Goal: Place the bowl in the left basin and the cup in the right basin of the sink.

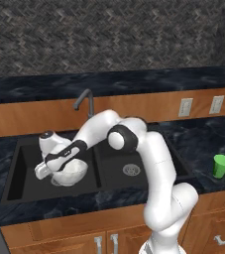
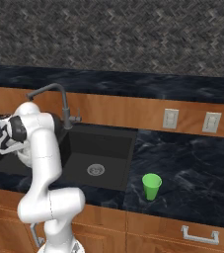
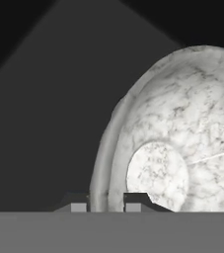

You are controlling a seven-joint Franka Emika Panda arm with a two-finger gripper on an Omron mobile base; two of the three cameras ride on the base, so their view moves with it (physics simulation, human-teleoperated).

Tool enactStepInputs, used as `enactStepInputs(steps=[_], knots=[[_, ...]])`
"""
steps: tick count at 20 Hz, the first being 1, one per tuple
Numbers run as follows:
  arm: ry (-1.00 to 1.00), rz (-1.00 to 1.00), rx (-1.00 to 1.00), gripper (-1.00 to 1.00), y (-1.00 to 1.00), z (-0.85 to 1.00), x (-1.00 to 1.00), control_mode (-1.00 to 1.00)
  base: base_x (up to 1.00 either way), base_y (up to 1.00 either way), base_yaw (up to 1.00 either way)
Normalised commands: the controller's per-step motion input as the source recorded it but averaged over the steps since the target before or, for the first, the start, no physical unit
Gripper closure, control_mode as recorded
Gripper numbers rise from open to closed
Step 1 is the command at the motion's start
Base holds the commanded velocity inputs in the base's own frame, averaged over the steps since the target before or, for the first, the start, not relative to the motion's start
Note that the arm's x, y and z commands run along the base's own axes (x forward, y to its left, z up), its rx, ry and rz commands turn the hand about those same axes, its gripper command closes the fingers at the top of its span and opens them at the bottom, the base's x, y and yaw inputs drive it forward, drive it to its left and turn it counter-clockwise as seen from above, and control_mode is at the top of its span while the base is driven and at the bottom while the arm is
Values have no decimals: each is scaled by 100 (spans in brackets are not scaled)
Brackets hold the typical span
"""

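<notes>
Down in the left basin (image 1: 20, 168) of the sink (image 1: 176, 149), the gripper (image 1: 54, 171) pinches the rim of the bowl (image 1: 70, 172). That bowl is round and shallow, with a white-grey marbled stone look and a flat circular floor. In the hand view its rim (image 3: 106, 163) runs up between the two dark fingertips (image 3: 78, 203), one tip on the outside wall and the other on the inside, both pressed against the thin edge. From the left base view the bowl sits low in the basin, tilted slightly, under the hand; whether it touches the basin floor cannot be told.

Both basins are matte black and rectangular, split by a central divider. A round silver drain (image 1: 131, 169) shows in the right basin (image 2: 101, 148). A grey gooseneck faucet (image 2: 59, 101) curves over the back edge of the sink.

On the dark, veined stone counter (image 2: 192, 163) to the right of the sink stands the cup (image 2: 151, 186), small, bright green, tapered and handle-free, upright and well apart from the bowl. Wooden cabinet fronts (image 2: 172, 230) run below, and a dark herringbone-patterned wall (image 1: 109, 34) rises behind.
</notes>
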Motion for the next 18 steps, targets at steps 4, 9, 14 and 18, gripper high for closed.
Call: enactStepInputs(steps=[4,9,14,18], knots=[[-4,0,-1,100,11,-20,12,-100,0,0,0],[-2,0,0,100,8,-21,8,-100,0,0,0],[0,0,0,100,4,-18,4,-100,0,0,0],[-3,0,0,-100,0,-4,0,-100,0,0,0]])
